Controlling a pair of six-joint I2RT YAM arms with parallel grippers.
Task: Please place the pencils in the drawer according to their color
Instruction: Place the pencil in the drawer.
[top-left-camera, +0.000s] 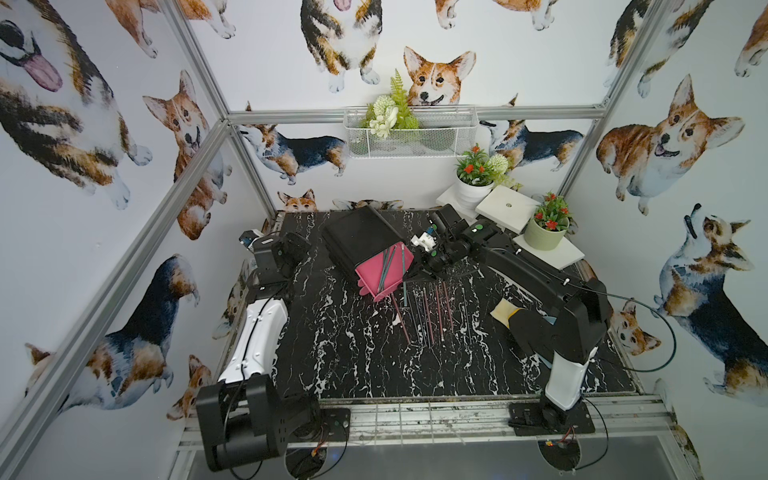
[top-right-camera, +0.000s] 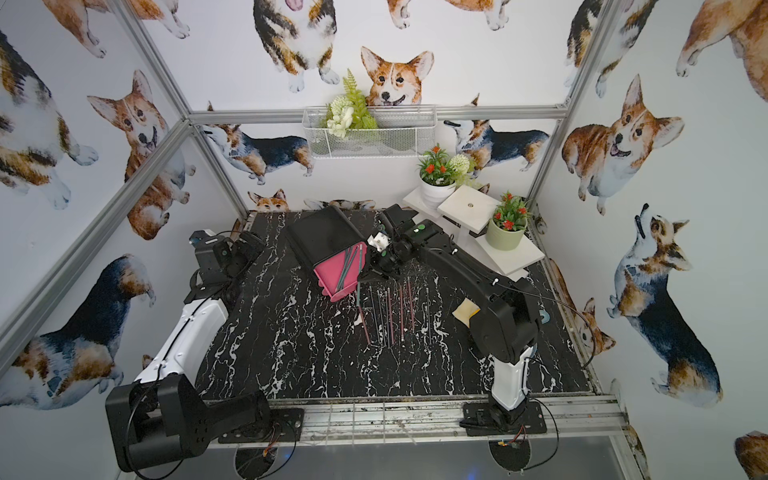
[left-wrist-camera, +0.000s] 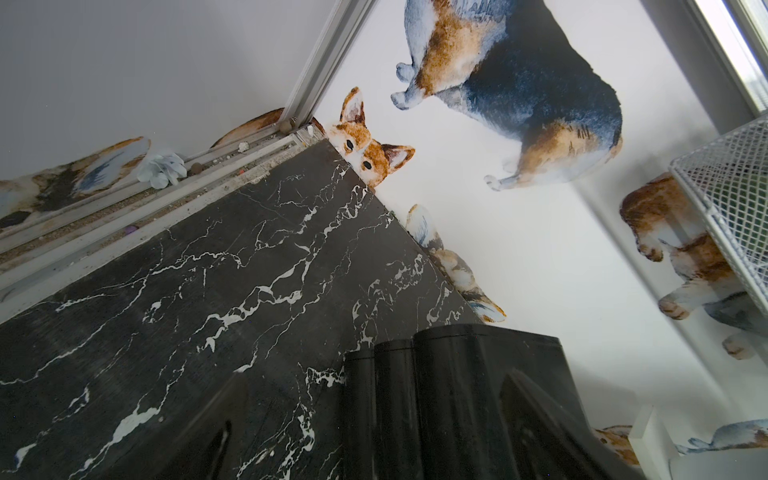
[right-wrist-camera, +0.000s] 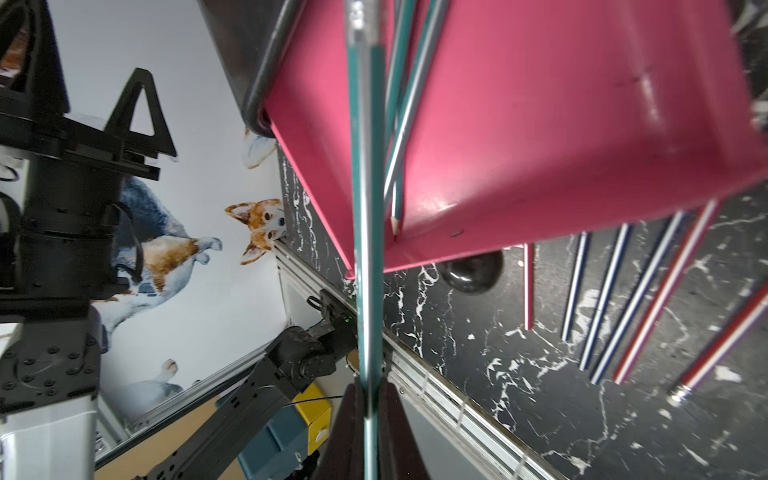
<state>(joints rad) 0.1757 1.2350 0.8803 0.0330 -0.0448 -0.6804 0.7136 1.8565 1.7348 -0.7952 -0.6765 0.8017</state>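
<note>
Right gripper (right-wrist-camera: 368, 409) clenches a teal pencil (right-wrist-camera: 365, 216) that reaches over the open pink drawer (right-wrist-camera: 561, 124).

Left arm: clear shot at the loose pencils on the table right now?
Probably yes. The left gripper is open and empty, and bare table lies between it and the pencils. Only the open drawer and the right gripper crowd their far ends.
</note>
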